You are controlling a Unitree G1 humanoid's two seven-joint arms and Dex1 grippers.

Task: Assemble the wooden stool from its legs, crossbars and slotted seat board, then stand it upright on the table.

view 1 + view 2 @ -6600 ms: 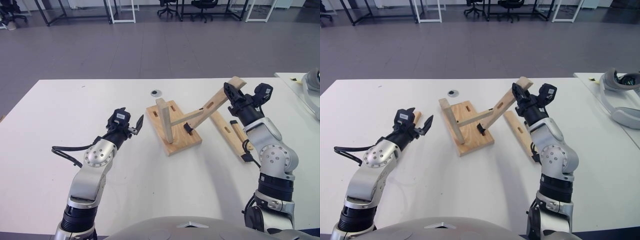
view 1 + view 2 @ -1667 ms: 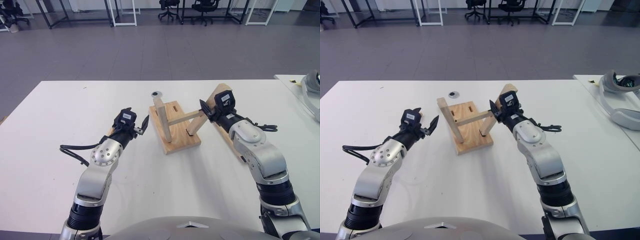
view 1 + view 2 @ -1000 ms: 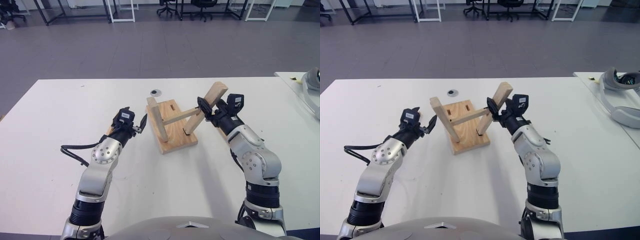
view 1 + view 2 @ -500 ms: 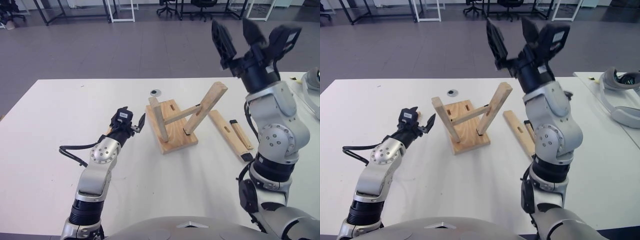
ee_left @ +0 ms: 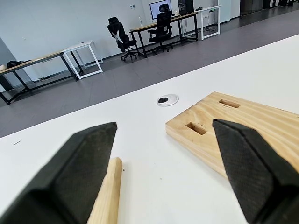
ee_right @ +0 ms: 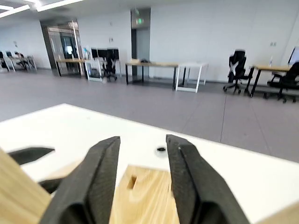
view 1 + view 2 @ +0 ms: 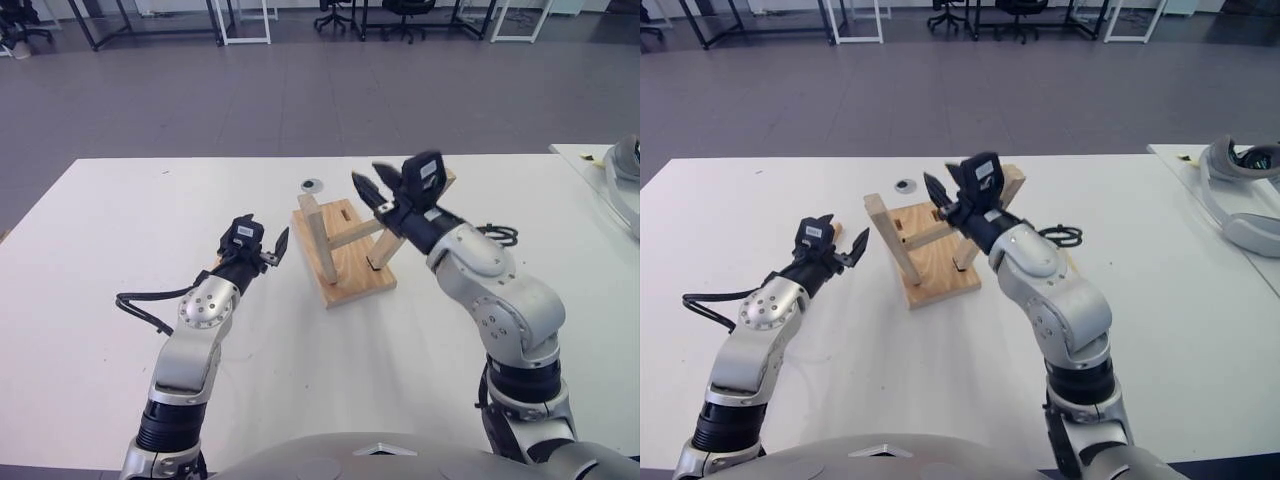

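The slotted seat board [image 7: 352,270] lies flat mid-table. One leg [image 7: 320,240] stands upright in it, and a crossbar [image 7: 352,232] runs from that leg to a second, leaning leg [image 7: 1008,183] mostly hidden behind my right arm. My right gripper [image 7: 378,188] hovers open just above the crossbar, holding nothing; its fingers [image 6: 91,182] frame the board's slot [image 6: 132,181]. My left gripper [image 7: 264,246] stands open left of the board, low over the table, beside a loose wooden bar [image 5: 105,196]. The board's near corner [image 5: 224,121] faces it.
A round cable grommet [image 7: 313,185] sits in the table behind the board. A white headset [image 7: 1240,195] lies on the neighbouring table at the right. Bare white table surface [image 7: 330,360] stretches in front of the board and to the far left.
My right arm, raised high and open half a second ago after letting go of the leaning leg, has swung down over the crossbar. The left arm has stayed put.
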